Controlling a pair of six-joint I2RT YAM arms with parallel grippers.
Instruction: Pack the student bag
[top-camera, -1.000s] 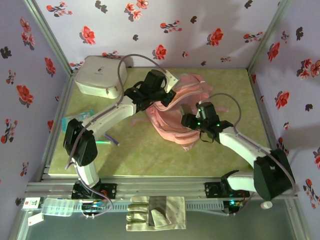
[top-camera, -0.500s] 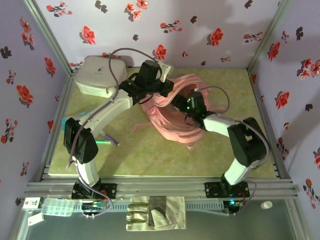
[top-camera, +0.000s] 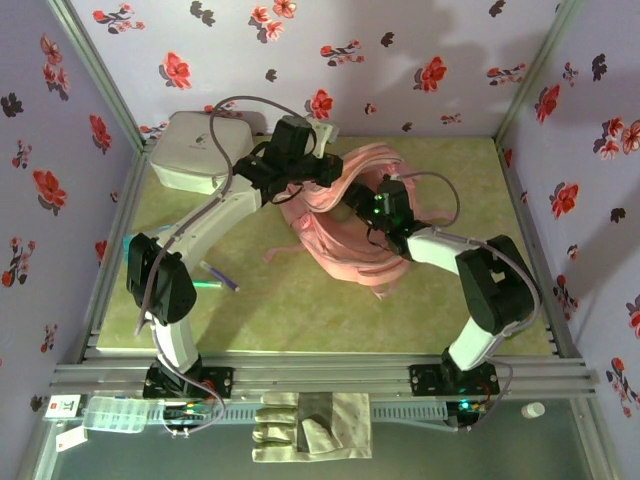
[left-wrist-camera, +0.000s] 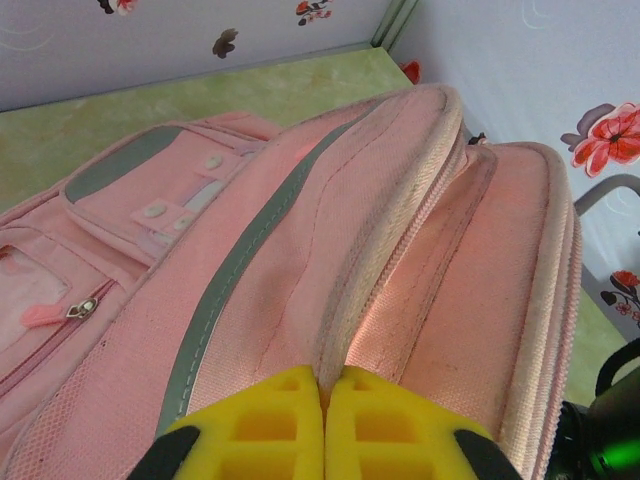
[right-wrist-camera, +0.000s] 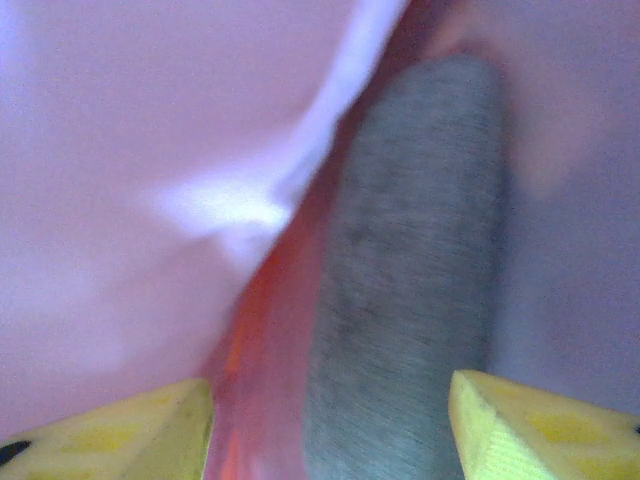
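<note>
Green table (top-camera: 300, 320), student bag (top-camera: 340, 255), white case (top-camera: 195, 150), pens (top-camera: 215, 278)

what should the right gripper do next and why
Probably close the right gripper inside the student bag. Its fingers stand open on either side of a grey felt-like piece amid pink fabric, so it does not seem to be gripping it. The left gripper is shut on the bag's top ridge, holding it.
</note>
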